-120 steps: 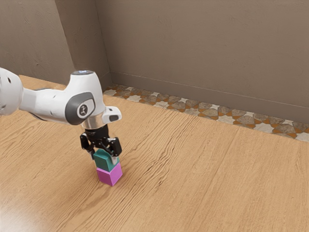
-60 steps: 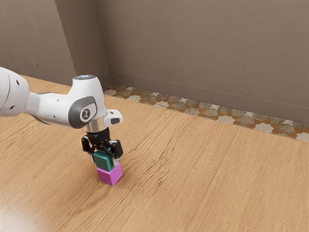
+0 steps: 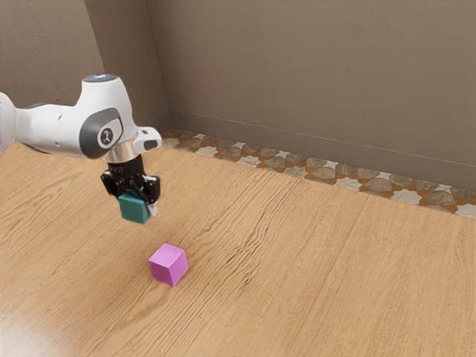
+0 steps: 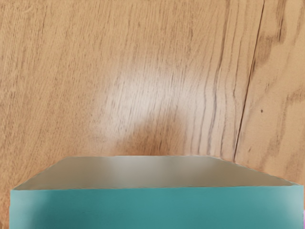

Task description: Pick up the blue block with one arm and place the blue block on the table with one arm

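Observation:
My gripper [image 3: 137, 208] is shut on the teal-blue block [image 3: 134, 207], one finger at each side of it, and holds it in the air above the wooden table [image 3: 320, 275]. The held block is higher than the pink block and toward the exterior view's left of it. In the wrist view the blue block [image 4: 157, 208] lies close under the hand, with the wood of the table [image 4: 157, 62] beyond it.
A pink block [image 3: 169, 265] rests on the table below the held block. A sliver of pink [image 4: 304, 219] shows beside the blue block in the wrist view. A brown wall [image 3: 312, 82] stands behind the table.
My gripper has lifted the blue block off the pink block and moved up and toward the exterior view's left. The pink block has stayed where it was.

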`<state>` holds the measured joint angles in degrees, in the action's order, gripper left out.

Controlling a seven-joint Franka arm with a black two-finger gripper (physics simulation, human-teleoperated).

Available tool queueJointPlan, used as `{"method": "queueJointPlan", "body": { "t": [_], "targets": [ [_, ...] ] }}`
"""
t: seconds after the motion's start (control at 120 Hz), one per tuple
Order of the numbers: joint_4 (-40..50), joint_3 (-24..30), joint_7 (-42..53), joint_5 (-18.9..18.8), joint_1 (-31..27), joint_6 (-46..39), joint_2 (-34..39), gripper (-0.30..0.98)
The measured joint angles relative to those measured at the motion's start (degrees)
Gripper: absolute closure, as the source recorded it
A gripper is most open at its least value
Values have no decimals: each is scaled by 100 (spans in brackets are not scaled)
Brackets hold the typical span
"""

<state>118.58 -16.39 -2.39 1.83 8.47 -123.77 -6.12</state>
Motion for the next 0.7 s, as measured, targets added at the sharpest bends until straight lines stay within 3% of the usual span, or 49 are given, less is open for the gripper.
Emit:
{"method": "queueJointPlan", "body": {
  "t": [0.192,0.433,0.483,0.558,0.633,0.7],
  "targets": [
    [-667,-261,379,382,-521,104,-1194,25],
    [-745,-252,815,628,-582,144,-1357,13],
    [-745,-243,886,641,-581,164,-1226,10],
    [-737,-209,975,613,-499,334,-408,7],
    [-779,134,1048,375,-523,654,571,5],
    [-1084,577,1086,51,-653,973,960,4]
  ]
}}
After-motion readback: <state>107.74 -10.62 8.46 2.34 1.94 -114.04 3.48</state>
